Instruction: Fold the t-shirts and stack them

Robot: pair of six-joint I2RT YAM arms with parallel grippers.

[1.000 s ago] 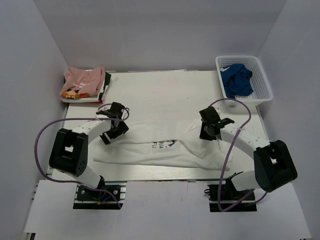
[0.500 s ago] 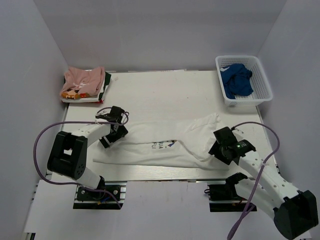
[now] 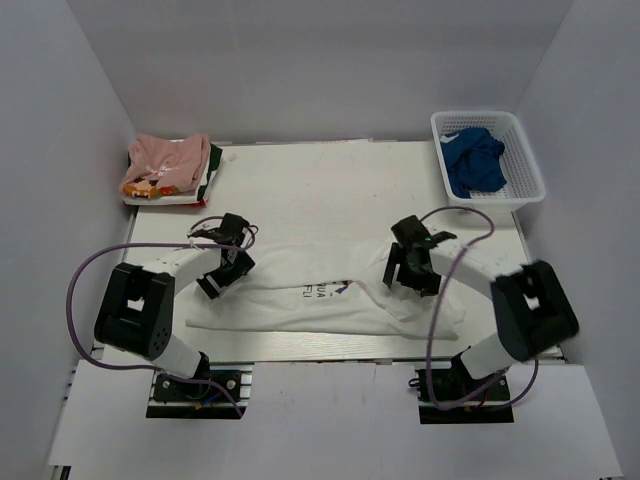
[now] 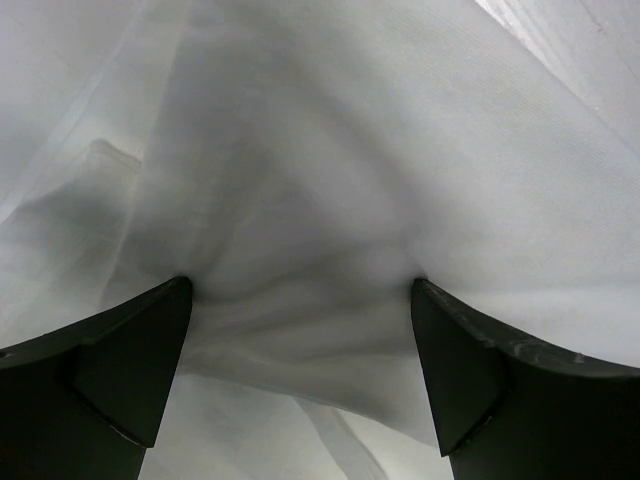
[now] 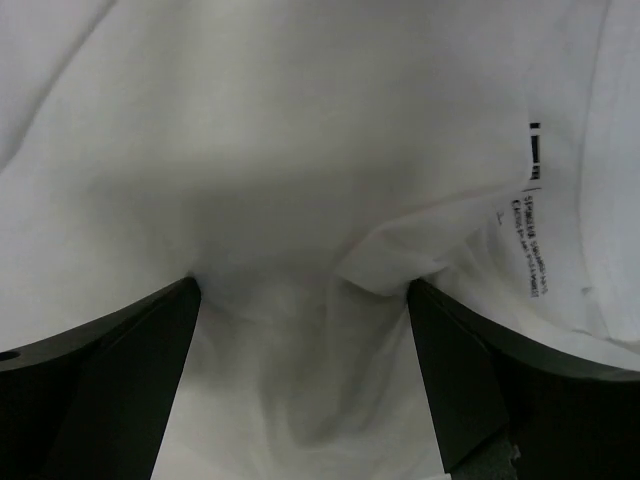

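Observation:
The white t-shirt point(image 3: 300, 305) lies spread and wrinkled across the near half of the table, with a bit of dark print showing at its middle. My left gripper point(image 3: 222, 268) sits on its left end. In the left wrist view that gripper point(image 4: 300, 290) is open, both fingers pressed down into white cloth bunched between them. My right gripper point(image 3: 405, 272) rests on the shirt's right part. It point(image 5: 303, 290) is open too, over a raised fold, with a strip of black lettering point(image 5: 530, 240) to its right. The pink t-shirt point(image 3: 165, 160) lies folded at the back left.
The pink tee rests on top of another folded white and green garment point(image 3: 208, 178). A white basket point(image 3: 478, 116) at the back right holds a blue cloth point(image 3: 475, 160). Grey walls close in the table point(image 3: 330, 190) on three sides.
My right gripper went from shut to open. That arm swung out to the near right, then came back onto the shirt's right part. The left arm has barely moved.

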